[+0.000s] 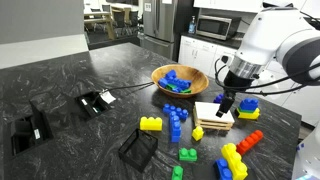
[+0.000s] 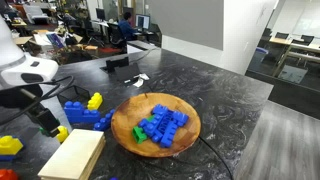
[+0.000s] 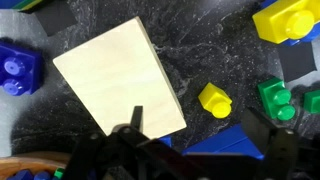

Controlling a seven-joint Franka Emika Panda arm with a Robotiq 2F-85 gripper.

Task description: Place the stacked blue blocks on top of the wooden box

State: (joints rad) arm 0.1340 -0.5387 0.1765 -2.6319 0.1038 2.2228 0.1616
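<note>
Dark marbled counter, gripper over wooden box — jaws spread, gripping nothing, stacked blue blocks beside

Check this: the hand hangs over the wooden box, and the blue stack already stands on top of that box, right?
Not quite. The hand does hang over the wooden box, but the wrist view shows its top bare. The stacked blue blocks stand on the counter beside it, seen in an exterior view.

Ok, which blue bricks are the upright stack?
The stacked blue blocks standing upright beside the wooden box; the rest lie loose in the round bowl and on the counter, including one flat blue brick past the box.
</note>
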